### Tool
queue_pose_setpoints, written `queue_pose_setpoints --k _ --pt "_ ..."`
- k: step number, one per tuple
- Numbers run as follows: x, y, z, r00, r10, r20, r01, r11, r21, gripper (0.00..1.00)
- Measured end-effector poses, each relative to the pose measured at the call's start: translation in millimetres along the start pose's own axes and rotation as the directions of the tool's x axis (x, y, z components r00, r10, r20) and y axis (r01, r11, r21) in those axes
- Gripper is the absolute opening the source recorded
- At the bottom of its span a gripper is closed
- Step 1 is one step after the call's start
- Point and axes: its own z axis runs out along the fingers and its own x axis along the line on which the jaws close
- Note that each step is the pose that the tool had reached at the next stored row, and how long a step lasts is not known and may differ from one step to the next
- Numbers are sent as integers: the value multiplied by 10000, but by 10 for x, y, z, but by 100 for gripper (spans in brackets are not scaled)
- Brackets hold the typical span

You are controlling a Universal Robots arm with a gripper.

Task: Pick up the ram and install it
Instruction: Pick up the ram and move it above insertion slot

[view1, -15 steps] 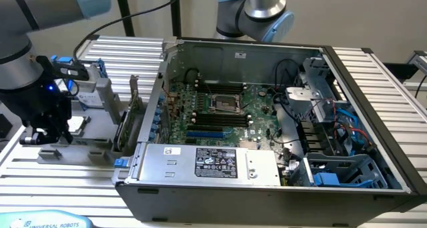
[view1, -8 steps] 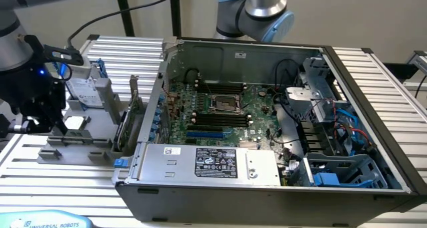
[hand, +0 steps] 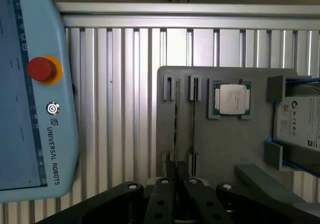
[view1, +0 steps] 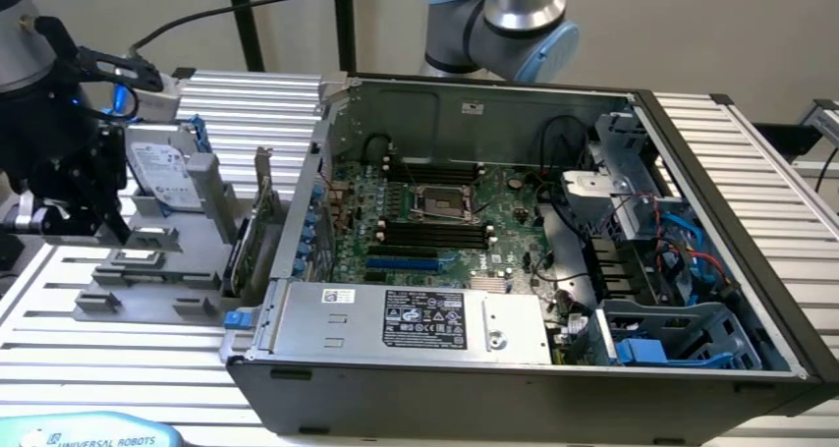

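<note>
The ram (hand: 177, 124) is a thin stick seen edge-on, lifted out of its slot in the grey holder tray (hand: 220, 149). A second stick like it (hand: 193, 124) stands right beside it. My gripper (hand: 177, 176) holds the first stick. Its black fingers are closed together with the stick's edge running between them. In the exterior view the gripper (view1: 105, 233) hangs low over the tray (view1: 144, 305) at the exterior view's left, outside the open computer case. The black memory slots (view1: 433, 236) lie on the motherboard inside the case.
A square silver processor (hand: 231, 99) and a hard drive (hand: 300, 121) sit on the same tray. A teach pendant (hand: 30, 94) lies beside it on the slatted table. An upright card with a bracket (view1: 262, 221) stands between tray and case (view1: 525, 378). Cables and a power supply (view1: 419, 319) crowd the case.
</note>
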Motion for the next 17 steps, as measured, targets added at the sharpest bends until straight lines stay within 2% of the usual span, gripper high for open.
queue_pose_setpoints --k 6,17 --pt "-2 -109 -44 10000 0 -1 0 10000 -2 13" --pt "-5 -179 -109 10000 1 -1 -1 10000 -3 13"
